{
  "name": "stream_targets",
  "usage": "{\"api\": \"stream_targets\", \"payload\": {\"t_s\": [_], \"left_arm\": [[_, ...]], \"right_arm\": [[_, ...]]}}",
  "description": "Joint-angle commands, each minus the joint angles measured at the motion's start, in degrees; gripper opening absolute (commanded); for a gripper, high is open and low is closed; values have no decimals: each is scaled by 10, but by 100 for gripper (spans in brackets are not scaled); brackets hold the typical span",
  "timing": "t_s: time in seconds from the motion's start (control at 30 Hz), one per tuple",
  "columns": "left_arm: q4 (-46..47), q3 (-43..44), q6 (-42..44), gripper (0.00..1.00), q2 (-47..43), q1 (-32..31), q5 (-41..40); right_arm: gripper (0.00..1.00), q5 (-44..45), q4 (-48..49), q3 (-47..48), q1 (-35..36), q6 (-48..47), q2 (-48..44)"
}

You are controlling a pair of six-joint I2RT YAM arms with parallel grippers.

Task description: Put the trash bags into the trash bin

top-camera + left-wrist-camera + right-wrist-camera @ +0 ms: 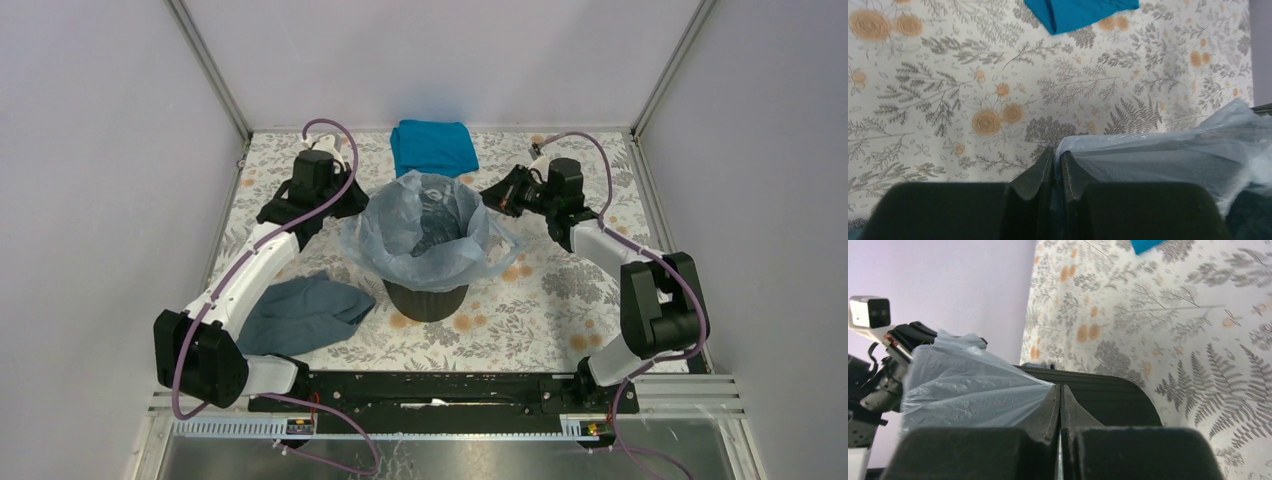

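The trash bin (430, 297) stands black and round at the table's middle. The pale blue-grey trash bag (425, 235) lines its mouth, its filmy edge spread over the rim and puffed up above it. My left gripper (356, 206) is at the bag's left edge and my right gripper (488, 197) at its right edge. In the left wrist view the left gripper (1057, 157) is shut on a fold of the bag (1173, 155). In the right wrist view the right gripper (1059, 390) is shut on the bag's film (968, 390), just above the bin's ribbed wall (1108, 395).
A folded teal cloth (433, 147) lies behind the bin near the back wall. A dark slate-grey cloth (300, 310) lies front left, beside my left arm. Walls close the table on three sides. The floral tablecloth (560, 300) covers the table.
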Motion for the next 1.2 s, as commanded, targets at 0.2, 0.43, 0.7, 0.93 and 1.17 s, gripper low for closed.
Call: {"api": "stream_targets", "payload": {"t_s": [0.2, 0.43, 0.7, 0.93, 1.17], "left_arm": [[19, -96, -4, 10, -21, 3, -6], [3, -148, -15, 10, -73, 3, -6], [9, -151, 2, 16, -79, 3, 29], [55, -199, -38, 27, -94, 6, 52], [-18, -152, -14, 50, -141, 20, 31]], "right_arm": [[0, 56, -136, 55, 24, -89, -42], [5, 102, -242, 64, 25, -192, -37], [56, 195, -446, 148, 25, -291, -83], [80, 214, -532, 133, 20, -299, -179], [84, 166, -507, 3, 18, -263, -263]]}}
